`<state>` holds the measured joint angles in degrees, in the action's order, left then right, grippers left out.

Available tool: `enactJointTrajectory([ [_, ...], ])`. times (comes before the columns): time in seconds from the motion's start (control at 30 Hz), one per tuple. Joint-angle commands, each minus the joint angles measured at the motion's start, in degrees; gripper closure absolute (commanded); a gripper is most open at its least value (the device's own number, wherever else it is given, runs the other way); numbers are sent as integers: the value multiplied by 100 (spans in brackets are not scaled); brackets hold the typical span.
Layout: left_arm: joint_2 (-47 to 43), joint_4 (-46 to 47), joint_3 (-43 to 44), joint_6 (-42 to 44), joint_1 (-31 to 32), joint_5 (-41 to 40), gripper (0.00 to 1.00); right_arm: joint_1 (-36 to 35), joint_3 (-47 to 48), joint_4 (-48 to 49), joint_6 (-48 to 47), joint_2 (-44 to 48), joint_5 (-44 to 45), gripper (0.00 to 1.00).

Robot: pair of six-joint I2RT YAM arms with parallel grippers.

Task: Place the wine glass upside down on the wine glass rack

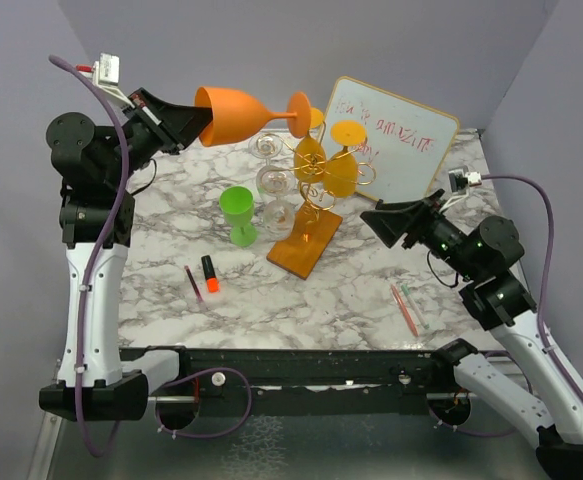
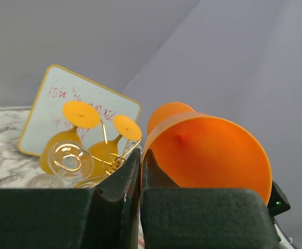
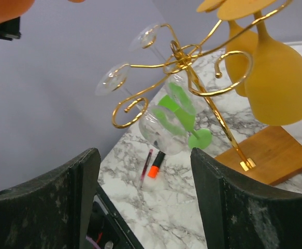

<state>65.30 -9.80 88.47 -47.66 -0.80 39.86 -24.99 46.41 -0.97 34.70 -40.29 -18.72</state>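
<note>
An orange wine glass (image 1: pixel 239 113) lies on its side high above the table, its foot pointing right, close to the rack's top. My left gripper (image 1: pixel 199 122) is shut on its rim; in the left wrist view the fingers (image 2: pixel 125 181) pinch the bowl's edge (image 2: pixel 213 150). The wine glass rack (image 1: pixel 311 190), gold wire on an orange-brown wooden base (image 1: pixel 306 243), stands mid-table. Two yellow-orange glasses (image 1: pixel 326 165) and clear ones (image 1: pixel 271 180) hang upside down on it. My right gripper (image 1: pixel 369 218) is open just right of the rack, facing it (image 3: pixel 192 78), with nothing between its fingers.
A whiteboard (image 1: pixel 396 140) leans behind the rack. A green glass (image 1: pixel 237 213) stands left of the rack's base. An orange highlighter (image 1: pixel 210 273) and a dark pen (image 1: pixel 193 283) lie near the front left, and pens (image 1: pixel 406 308) lie at the front right.
</note>
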Motion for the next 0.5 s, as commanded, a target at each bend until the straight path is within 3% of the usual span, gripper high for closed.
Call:
enactJointTrajectory([
  [0.0, 52, 954, -159, -706, 487, 238, 100, 22, -43, 961, 579, -77, -426, 24],
  [0.23, 155, 1593, -714, -396, 2059, -982, 100, 21, -653, 2487, 2046, -72, -111, 24],
  [0.47, 184, 2676, -1455, 12, 3365, -2220, 100, 21, -991, 3043, 3007, 325, 514, 24],
])
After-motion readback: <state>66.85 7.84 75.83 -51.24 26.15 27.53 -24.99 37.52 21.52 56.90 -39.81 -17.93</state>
